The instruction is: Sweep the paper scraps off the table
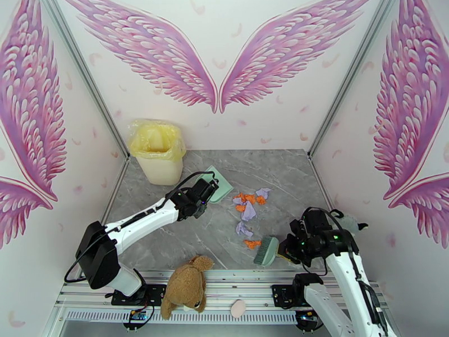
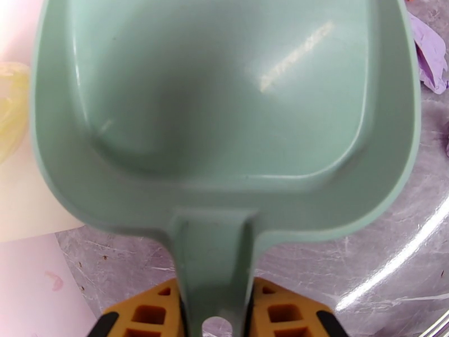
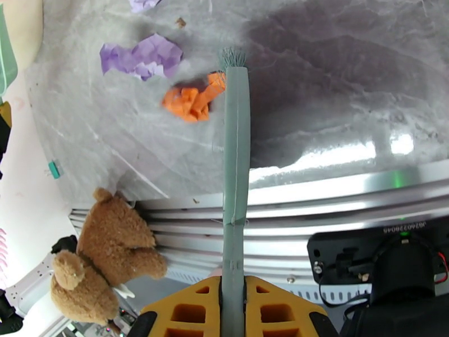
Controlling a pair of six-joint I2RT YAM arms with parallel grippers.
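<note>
Several paper scraps, orange and light purple, lie in a loose cluster on the grey marble desk, right of centre and strung from the far middle toward the near edge. Nearest of them, one orange wad touches the left side of the brush close to its bristle end, with a purple wad just beyond it. I log the right claw as clenched on the brush handle, pads tight against both sides, and the brush head low over the desk near the front rail. On the cluster's left, the mint-green dustpan sits with one purple scrap just beside its right rim. Left claw is clamped on the dustpan's handle, both yellow pads pressing it. Further out, a yellow-bagged bin stands in the far-left corner of the desk, and a brown plush toy lies on the metal frame between the two arm bases.
</note>
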